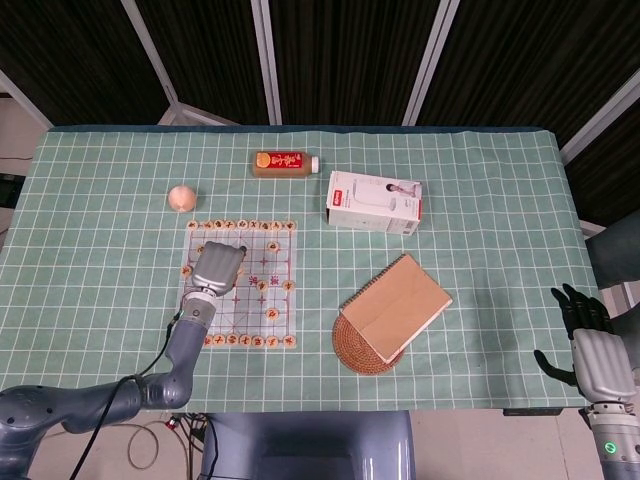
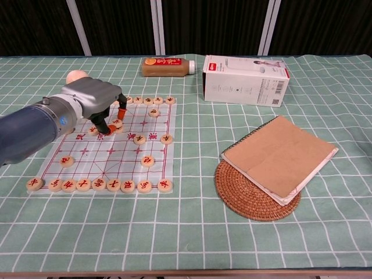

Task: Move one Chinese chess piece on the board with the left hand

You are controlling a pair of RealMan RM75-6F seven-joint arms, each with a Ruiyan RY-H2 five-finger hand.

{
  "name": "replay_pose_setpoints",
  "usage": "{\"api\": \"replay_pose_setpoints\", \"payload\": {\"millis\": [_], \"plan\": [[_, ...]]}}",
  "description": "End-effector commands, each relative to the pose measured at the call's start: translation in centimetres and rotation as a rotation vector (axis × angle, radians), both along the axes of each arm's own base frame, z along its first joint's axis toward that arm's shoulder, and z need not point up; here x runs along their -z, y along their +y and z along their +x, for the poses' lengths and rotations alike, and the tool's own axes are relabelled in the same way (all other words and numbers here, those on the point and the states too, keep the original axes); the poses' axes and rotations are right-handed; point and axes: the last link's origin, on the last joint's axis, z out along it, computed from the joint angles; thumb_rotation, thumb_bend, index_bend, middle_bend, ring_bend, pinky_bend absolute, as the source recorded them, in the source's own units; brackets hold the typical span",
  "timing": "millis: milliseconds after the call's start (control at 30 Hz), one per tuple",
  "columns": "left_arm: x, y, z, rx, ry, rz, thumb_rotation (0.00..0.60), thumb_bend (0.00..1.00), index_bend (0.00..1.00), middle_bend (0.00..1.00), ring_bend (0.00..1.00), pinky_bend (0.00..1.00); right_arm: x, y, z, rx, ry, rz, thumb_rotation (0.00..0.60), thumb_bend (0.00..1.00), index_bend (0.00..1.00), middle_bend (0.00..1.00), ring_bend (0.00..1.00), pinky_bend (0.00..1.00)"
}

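Observation:
The chess board (image 2: pixel 87 160) (image 1: pixel 283 300) lies at the table's left front, with round wooden pieces in rows along its near and far edges and a few scattered between. My left hand (image 2: pixel 93 100) (image 1: pixel 217 266) hovers over the board's far-left part, fingers curled down. Its orange fingertips (image 2: pixel 110 128) close around one chess piece (image 2: pixel 118 124). My right hand (image 1: pixel 598 352) hangs off the table's front right corner, fingers spread and holding nothing; only the head view shows it.
A juice bottle (image 2: pixel 168 66) lies at the back. Right of it is a white box (image 2: pixel 246 79). A notebook (image 2: pixel 279 157) rests on a woven coaster (image 2: pixel 232 192) at the right front. A small round ball (image 2: pixel 74 77) sits behind the board.

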Motion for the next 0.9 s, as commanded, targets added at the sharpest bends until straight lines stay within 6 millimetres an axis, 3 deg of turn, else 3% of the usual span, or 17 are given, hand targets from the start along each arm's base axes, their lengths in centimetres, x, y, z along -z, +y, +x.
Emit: {"api": "replay_pose_setpoints", "payload": {"millis": [33, 433, 633, 700, 767, 900], "plan": [[0.1, 0.0, -0.1, -0.002, 0.0, -0.002, 0.6, 0.31, 0.43, 1.0, 0.99, 0.98, 0.0, 0.0, 0.0, 0.0, 0.001, -0.001, 0.6, 0.34, 0.0, 0.0, 0.0, 0.0], [-0.2, -0.1, 0.1, -0.001, -0.025, 0.004, 0.6, 0.28, 0.34, 1.0, 0.99, 0.98, 0.0, 0.0, 0.0, 0.001, 0.004, -0.001, 0.6, 0.34, 0.0, 0.0, 0.0, 0.0], [-1.8, -0.5, 0.6, 0.017, -0.096, 0.033, 0.6, 0.24, 0.31, 0.99, 0.95, 0.96, 0.0, 0.0, 0.0, -0.001, 0.007, -0.001, 0.6, 0.34, 0.0, 0.0, 0.0, 0.0], [-2.8, -0.9, 0.6, 0.022, -0.127, 0.051, 0.6, 0.22, 0.26, 0.94, 0.88, 0.92, 0.0, 0.0, 0.0, -0.003, 0.009, -0.002, 0.6, 0.34, 0.0, 0.0, 0.0, 0.0], [-4.1, -1.4, 0.3, 0.028, -0.158, 0.074, 0.6, 0.21, 0.19, 0.81, 0.77, 0.84, 0.0, 0.1, 0.0, -0.002, 0.011, -0.001, 0.6, 0.34, 0.0, 0.0, 0.0, 0.0], [-7.1, -3.5, -1.0, 0.053, -0.198, 0.115, 0.6, 0.19, 0.07, 0.43, 0.43, 0.58, 0.0, 0.1, 0.0, -0.006, 0.018, 0.001, 0.6, 0.34, 0.0, 0.0, 0.0, 0.0]]}}
